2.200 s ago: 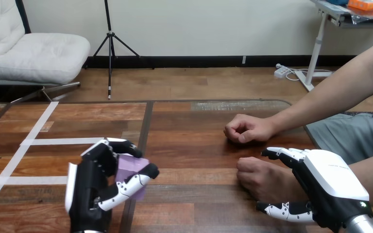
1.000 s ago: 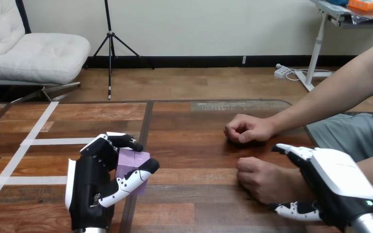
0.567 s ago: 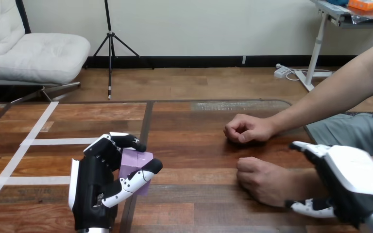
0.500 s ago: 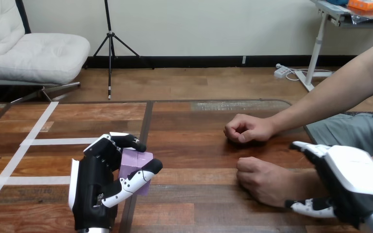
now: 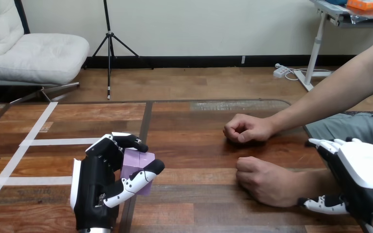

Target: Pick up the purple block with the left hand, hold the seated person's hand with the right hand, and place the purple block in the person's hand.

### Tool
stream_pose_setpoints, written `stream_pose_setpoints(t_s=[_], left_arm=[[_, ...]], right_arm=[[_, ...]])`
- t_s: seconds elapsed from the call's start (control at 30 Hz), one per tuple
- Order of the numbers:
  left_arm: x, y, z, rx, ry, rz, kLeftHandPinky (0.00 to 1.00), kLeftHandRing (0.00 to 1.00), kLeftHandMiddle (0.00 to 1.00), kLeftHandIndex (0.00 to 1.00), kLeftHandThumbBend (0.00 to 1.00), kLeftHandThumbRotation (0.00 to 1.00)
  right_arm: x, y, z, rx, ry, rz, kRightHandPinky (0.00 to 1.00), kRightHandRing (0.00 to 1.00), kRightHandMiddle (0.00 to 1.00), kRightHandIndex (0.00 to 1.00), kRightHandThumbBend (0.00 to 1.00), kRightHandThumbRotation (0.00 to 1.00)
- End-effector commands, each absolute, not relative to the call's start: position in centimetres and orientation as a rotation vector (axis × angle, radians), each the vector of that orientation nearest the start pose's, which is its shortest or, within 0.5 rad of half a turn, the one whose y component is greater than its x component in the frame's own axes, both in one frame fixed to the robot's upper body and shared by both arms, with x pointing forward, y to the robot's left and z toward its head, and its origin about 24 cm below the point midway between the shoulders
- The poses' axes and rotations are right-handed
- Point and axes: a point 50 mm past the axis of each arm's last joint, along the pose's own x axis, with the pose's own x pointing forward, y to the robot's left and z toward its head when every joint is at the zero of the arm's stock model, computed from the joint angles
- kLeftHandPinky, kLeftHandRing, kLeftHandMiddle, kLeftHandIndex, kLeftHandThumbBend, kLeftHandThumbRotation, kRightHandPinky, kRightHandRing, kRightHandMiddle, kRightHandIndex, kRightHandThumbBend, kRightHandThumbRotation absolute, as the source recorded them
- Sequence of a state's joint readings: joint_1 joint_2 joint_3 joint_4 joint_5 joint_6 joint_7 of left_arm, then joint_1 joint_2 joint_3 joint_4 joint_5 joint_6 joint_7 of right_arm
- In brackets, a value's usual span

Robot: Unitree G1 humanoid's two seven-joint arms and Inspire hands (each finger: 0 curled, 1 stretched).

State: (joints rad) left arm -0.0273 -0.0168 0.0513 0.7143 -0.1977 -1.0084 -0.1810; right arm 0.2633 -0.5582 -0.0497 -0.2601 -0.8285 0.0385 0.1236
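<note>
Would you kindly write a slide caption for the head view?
Left robot hand grips the purple block; right robot hand sits open at the person's forearm.

A lilac-purple block (image 5: 137, 157) is standing out against the black left hand (image 5: 94, 185) and its black-and-white fingers (image 5: 131, 183); white tape lines (image 5: 63, 141) are striping the reddish-brown, wood-grained tabletop (image 5: 199, 145).

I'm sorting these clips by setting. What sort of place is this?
Probably a robot test bench: a wooden table marked with white tape lines, and the left hand curled round a purple block.
</note>
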Motion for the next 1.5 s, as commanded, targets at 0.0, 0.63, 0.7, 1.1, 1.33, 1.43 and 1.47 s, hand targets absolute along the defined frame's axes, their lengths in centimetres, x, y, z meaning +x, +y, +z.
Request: stream_pose_setpoints(t_s=[0.0, 0.63, 0.7, 1.1, 1.33, 1.43, 1.47], left_arm=[[22.9, 15.6, 0.8, -0.101, -0.454, -0.012, 0.34, 0.40, 0.46, 0.46, 0.88, 0.06], [22.9, 15.5, 0.7, -0.108, -0.448, -0.014, 0.33, 0.40, 0.46, 0.46, 0.88, 0.05], [22.9, 15.5, 0.7, -0.107, -0.447, -0.014, 0.33, 0.40, 0.46, 0.46, 0.88, 0.05], [23.0, 15.7, 0.7, -0.092, -0.443, -0.019, 0.33, 0.40, 0.46, 0.46, 0.88, 0.06], [22.9, 15.8, 0.6, -0.094, -0.441, -0.019, 0.33, 0.41, 0.46, 0.46, 0.88, 0.07], [22.9, 15.8, 0.7, -0.094, -0.441, -0.019, 0.34, 0.41, 0.46, 0.46, 0.88, 0.06], [22.9, 15.8, 0.7, -0.094, -0.441, -0.018, 0.34, 0.41, 0.46, 0.46, 0.88, 0.06]], right_arm=[[21.9, -24.1, 10.4, -1.437, -0.017, 0.047, 0.97, 0.89, 0.85, 0.84, 0.80, 0.19], [22.3, -23.4, 10.6, -1.491, 0.037, 0.093, 0.86, 0.84, 0.82, 0.80, 0.87, 0.08], [22.3, -23.3, 10.6, -1.496, 0.042, 0.101, 0.85, 0.84, 0.81, 0.79, 0.87, 0.07], [23.1, -22.8, 10.4, -1.556, 0.088, 0.178, 0.83, 0.82, 0.80, 0.78, 0.87, 0.04], [23.7, -22.5, 10.3, -1.585, 0.119, 0.218, 0.82, 0.81, 0.80, 0.78, 0.87, 0.04], [23.9, -22.4, 10.3, -1.594, 0.125, 0.232, 0.82, 0.81, 0.80, 0.78, 0.87, 0.03], [23.9, -22.3, 10.2, -1.598, 0.124, 0.236, 0.82, 0.81, 0.80, 0.78, 0.87, 0.03]])
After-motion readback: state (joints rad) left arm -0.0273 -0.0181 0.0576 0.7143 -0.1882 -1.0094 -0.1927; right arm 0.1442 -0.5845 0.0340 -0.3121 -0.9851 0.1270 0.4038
